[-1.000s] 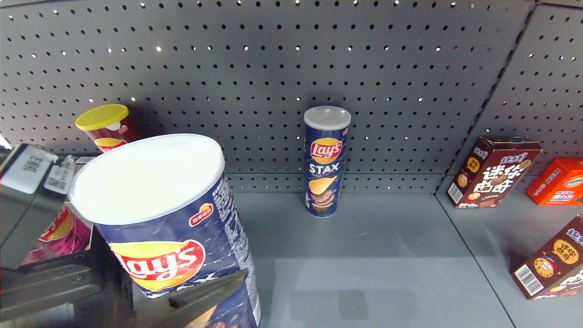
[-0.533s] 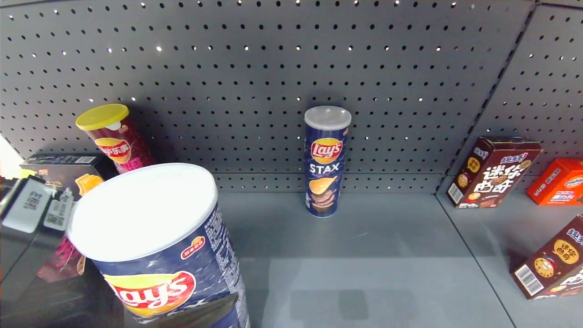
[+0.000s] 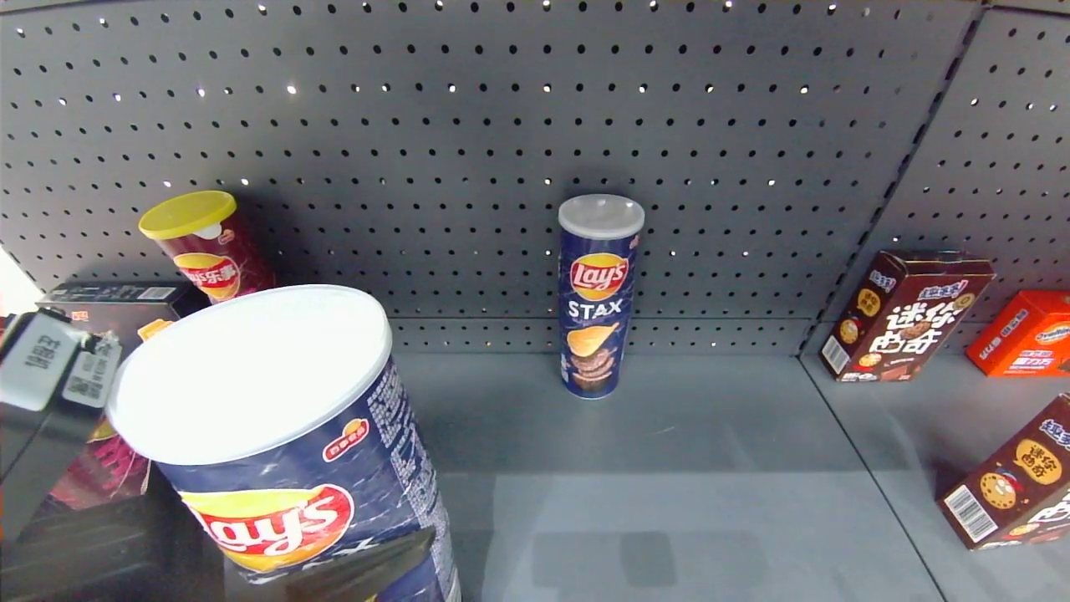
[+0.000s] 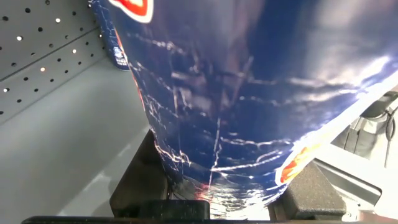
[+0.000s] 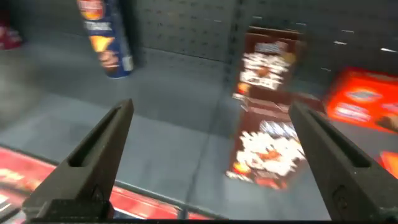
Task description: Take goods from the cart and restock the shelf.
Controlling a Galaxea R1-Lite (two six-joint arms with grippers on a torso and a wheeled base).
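A large blue chips can [image 3: 284,435] with a white lid hangs, slightly tilted, at the lower left in the head view, in front of the grey shelf [image 3: 669,468]. My left gripper [image 3: 276,577] is shut on its lower body; in the left wrist view the can [image 4: 249,93] sits between the dark fingers [image 4: 155,186]. A matching blue can [image 3: 598,294] stands upright at the back of the shelf against the pegboard. My right gripper [image 5: 214,155] is open with nothing in it, in front of the shelf's edge, facing the brown cookie boxes.
A red can with a yellow lid [image 3: 205,242] and a black box [image 3: 109,294] stand at the back left. Brown cookie boxes [image 3: 907,313] [image 3: 1016,477] and an orange box [image 3: 1024,333] occupy the right bay. Bare shelf floor lies around and in front of the standing can.
The held blue can has dropped lower and to the left, then come up a little. The red can and the black box behind it now show more fully.
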